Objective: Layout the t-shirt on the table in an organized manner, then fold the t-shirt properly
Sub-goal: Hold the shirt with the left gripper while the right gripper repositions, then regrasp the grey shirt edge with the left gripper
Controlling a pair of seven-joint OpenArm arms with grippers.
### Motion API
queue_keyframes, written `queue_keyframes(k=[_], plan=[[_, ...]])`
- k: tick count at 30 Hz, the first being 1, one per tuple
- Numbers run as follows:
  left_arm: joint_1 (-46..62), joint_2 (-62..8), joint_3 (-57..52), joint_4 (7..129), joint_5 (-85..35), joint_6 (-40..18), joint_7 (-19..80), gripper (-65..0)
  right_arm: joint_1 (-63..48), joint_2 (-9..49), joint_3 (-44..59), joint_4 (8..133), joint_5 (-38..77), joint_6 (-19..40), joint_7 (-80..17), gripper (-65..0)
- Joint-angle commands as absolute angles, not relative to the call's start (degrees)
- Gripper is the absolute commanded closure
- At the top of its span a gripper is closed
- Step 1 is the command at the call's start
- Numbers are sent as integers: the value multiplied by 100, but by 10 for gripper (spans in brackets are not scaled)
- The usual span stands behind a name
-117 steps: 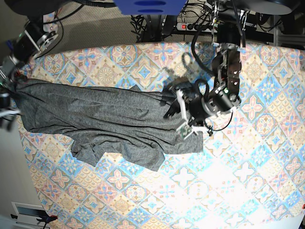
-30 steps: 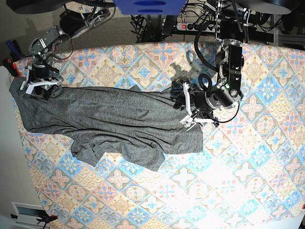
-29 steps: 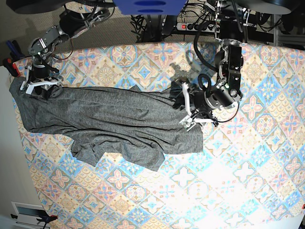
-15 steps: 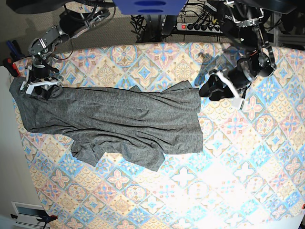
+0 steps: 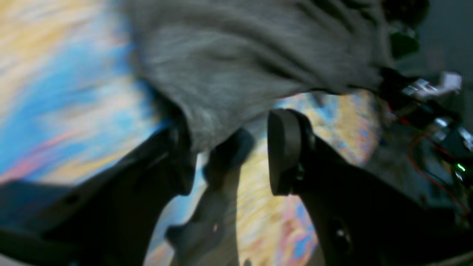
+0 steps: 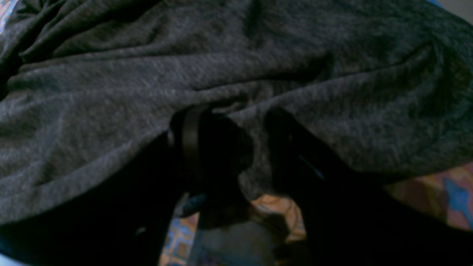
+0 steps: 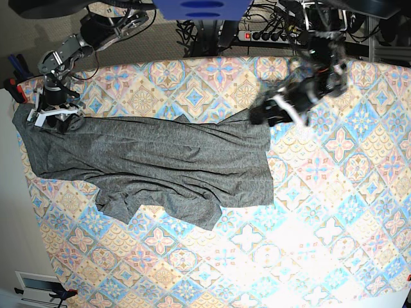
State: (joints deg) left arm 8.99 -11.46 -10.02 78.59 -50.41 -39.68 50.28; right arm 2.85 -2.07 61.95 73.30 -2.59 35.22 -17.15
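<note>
The t-shirt (image 7: pixel 154 163) lies spread on the table (image 7: pixel 334 212). The left gripper (image 5: pixel 229 151) has its 2 jaws parted at the shirt's edge, pinching nothing. The right gripper (image 6: pixel 229 147) has its jaws parted at a fold of the shirt.

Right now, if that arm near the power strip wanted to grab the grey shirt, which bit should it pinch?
Probably the far-right corner of the t-shirt, approaching from the right. That corner rises to a point just by the left gripper, with bare table beyond, so its open jaws could slip around the edge.
</note>
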Motion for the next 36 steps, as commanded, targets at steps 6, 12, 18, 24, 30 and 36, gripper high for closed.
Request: queue_keyframes(k=[6,12,18,24,30,36], plan=[[180,-804,-866,6413,-5095,-4000,4796,-294,286,-198,6185,7363,-356,3521,-1947,-242],[101,-769,-857,6211,-5095,-4000,4602,-289,286,-180,6185,7363,-356,3521,-1947,-242],[66,-804,-857,6211,-5086,-4000,4646,-124,277,-40,6185,7354,-356,3530,-1991,-143],[84,-813,-866,6211,-5095,-4000,4787,-56,303,4,6185,7363,-356,3530,-2000,-2],[198,-875,-1033,6229,-5138,-4000,5323,-45,286,4,6185,7442,-356,3530,-2009,0],[963,-971,-2018,7591,-5095,-4000,5868,-45,110,-31,6193,8233,-356,3530,-2651,0]])
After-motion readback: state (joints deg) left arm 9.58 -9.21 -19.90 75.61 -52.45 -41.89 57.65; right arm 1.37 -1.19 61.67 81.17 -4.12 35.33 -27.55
